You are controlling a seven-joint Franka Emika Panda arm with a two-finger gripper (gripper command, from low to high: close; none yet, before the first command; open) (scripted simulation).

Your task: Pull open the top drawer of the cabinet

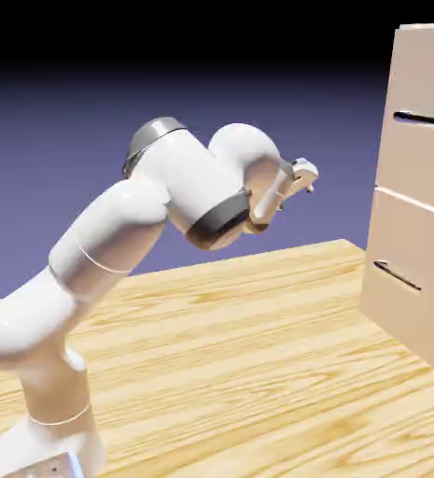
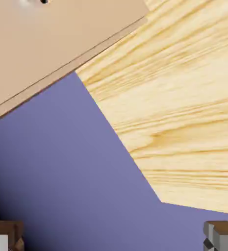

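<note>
Exterior view: the white robot arm's two-finger gripper (image 1: 296,194), fingers wide and empty, hangs well apart from the tall beige cabinet at right. Approach seems in hand; next, reach the upper beige drawer's thin dark bar handle (image 1: 422,119).

No text, label, brand, number or sign can be read in either the exterior view or the hand view
</note>
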